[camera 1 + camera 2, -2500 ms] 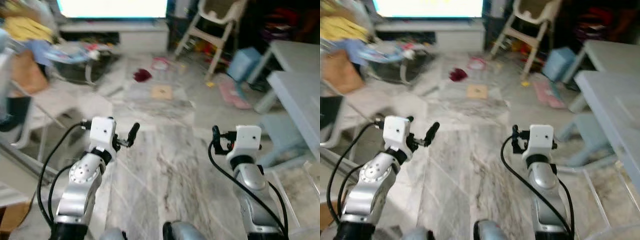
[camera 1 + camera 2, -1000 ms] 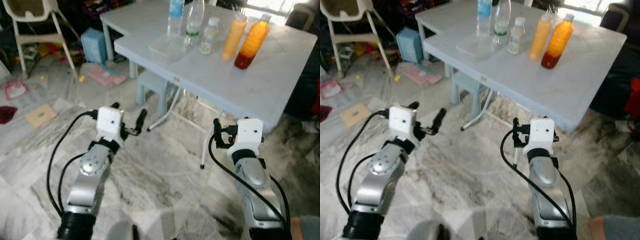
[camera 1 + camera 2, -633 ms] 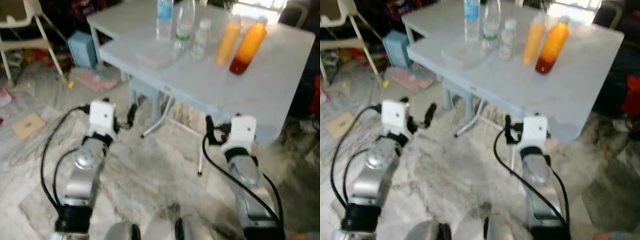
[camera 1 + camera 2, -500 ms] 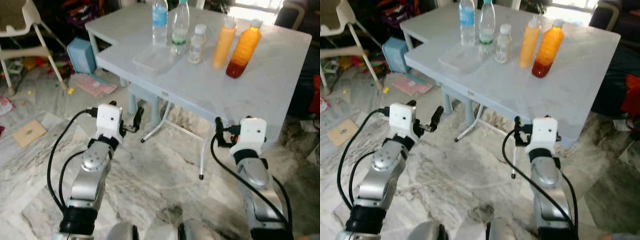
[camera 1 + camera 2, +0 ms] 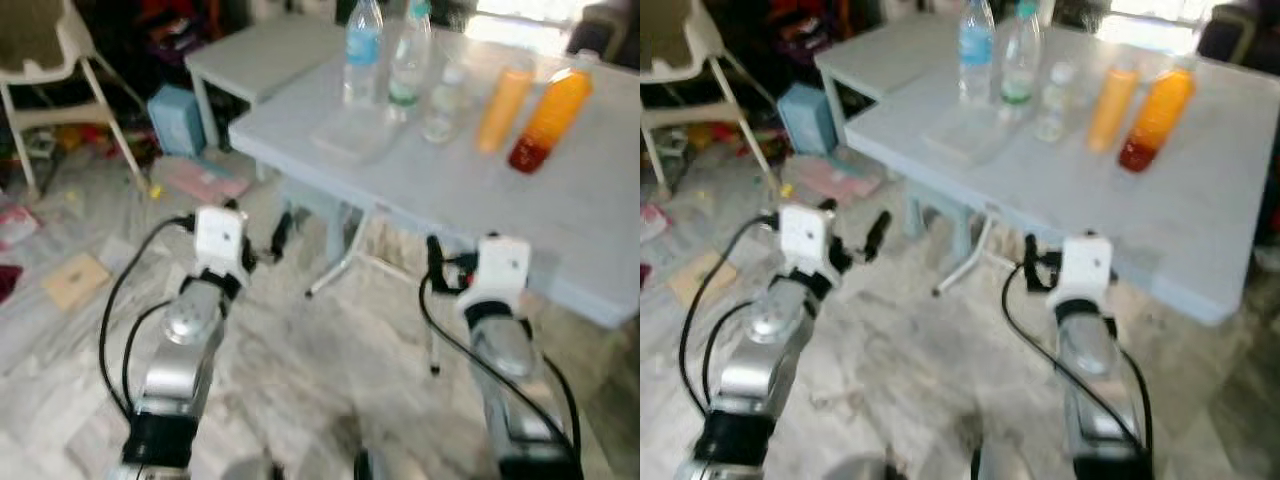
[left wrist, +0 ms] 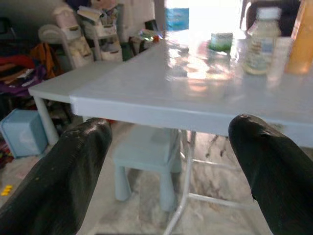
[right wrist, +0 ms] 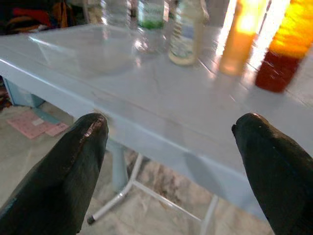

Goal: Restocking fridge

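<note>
Since half a second ago the view has swung a little and blurred, so the pale blue surface (image 5: 1200, 190) and its row of drinks now sit further toward the robot's right; nothing on it has been touched. The task's things stand along the far part of that surface: a water bottle with a blue label (image 5: 977, 52), a clear bottle with a green label (image 5: 1018, 55), a small pale bottle (image 5: 1054, 89), a slim orange bottle (image 5: 1111, 96) and a fatter juice bottle (image 5: 1156, 104), orange above and dark red at its base. Just in front of the two clear bottles lies a flat transparent lid or tray (image 5: 960, 137).

The left gripper (image 6: 168, 161) hangs in the air short of the surface's near edge, its fingers (image 6: 73, 176) spread wide and holding nothing. The right gripper (image 7: 171, 161) hovers likewise before the edge, fingers (image 7: 271, 166) spread apart and empty, facing the small pale bottle and the orange ones.

Under the surface stand a small blue stool (image 6: 146, 156) and metal folding legs (image 5: 965, 262). A white high chair (image 5: 60, 90) and a blue box (image 5: 178, 117) stand to the robot's left on the marble floor (image 5: 330, 370), among scattered items.
</note>
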Robot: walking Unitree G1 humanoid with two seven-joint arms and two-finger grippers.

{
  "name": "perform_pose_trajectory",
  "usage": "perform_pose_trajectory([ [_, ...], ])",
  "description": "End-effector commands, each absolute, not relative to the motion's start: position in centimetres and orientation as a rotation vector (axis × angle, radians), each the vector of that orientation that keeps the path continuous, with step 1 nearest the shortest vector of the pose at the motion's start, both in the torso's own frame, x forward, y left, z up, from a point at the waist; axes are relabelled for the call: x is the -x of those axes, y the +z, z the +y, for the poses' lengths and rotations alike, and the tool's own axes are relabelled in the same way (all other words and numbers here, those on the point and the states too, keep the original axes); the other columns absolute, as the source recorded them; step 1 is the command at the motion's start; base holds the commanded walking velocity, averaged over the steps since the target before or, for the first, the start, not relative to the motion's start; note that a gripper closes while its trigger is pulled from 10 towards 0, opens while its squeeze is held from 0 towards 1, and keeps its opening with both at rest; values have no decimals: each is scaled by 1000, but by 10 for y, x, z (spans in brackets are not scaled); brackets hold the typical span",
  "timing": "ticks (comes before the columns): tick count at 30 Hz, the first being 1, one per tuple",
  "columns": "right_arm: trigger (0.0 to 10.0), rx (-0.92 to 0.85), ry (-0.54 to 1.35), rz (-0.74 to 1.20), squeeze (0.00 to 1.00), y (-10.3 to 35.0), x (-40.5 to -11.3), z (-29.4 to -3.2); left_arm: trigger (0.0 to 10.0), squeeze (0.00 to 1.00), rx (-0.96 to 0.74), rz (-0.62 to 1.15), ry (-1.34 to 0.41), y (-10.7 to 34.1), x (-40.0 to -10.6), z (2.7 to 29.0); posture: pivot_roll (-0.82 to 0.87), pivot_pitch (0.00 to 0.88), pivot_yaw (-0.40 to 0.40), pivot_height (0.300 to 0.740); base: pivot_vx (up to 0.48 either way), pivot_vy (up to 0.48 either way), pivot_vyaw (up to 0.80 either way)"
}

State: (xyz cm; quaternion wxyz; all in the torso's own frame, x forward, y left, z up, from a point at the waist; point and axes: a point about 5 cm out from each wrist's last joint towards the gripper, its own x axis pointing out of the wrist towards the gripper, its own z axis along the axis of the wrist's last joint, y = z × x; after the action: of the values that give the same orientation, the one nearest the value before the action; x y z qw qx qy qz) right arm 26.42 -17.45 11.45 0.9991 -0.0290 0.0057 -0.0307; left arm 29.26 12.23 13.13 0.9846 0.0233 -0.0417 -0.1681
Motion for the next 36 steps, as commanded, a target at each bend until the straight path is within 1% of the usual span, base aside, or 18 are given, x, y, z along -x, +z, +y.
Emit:
perform_pose_trajectory([
  [1, 10000, 42, -44, -11, 0, 120, -266, -167, 10000, 0, -47, -81, -329, 132, -292, 128, -45, 69, 6, 740, 472, 0, 0],
  [7, 10000, 53, -52, -14, 0, 120, -266, -168, 10000, 0, -55, -89, -336, 133, -292, 127, -42, 70, 5, 740, 475, 0, 0],
  [15, 10000, 52, -72, -37, 0, 123, -268, -170, 10000, 0, 1, -123, -357, 139, -290, 125, -41, 69, 4, 740, 474, 0, 0],
  [18, 10000, 58, -92, -51, 0, 126, -268, -173, 10000, 0, 9, -131, -365, 142, -290, 122, -41, 74, 4, 740, 277, 0, 0],
  [24, 10000, 68, -104, -58, 0, 127, -268, -175, 10000, 0, 9, -129, -368, 142, -290, 122, -41, 76, 5, 740, 0, 0, 0],
  [25, 10000, 122, -113, -68, 0, 129, -268, -175, 10000, 0, 11, -129, -370, 141, -290, 122, -41, 76, 5, 740, 0, 0, 0],
  [28, 10000, 141, -143, -77, 0, 131, -268, -177, 10000, 0, 15, -130, -370, 142, -290, 123, -38, 77, 5, 740, 0, 0, 0],
  [29, 10000, 125, -178, -73, 0, 131, -269, -180, 10000, 0, 17, -129, -368, 142, -289, 124, -36, 79, 5, 740, 0, 0, 0],
  [36, 10000, 73, -199, -66, 0, 130, -270, -183, 10000, 0, 13, -125, -364, 141, -290, 125, -35, 84, 7, 740, 0, 0, 0],
])
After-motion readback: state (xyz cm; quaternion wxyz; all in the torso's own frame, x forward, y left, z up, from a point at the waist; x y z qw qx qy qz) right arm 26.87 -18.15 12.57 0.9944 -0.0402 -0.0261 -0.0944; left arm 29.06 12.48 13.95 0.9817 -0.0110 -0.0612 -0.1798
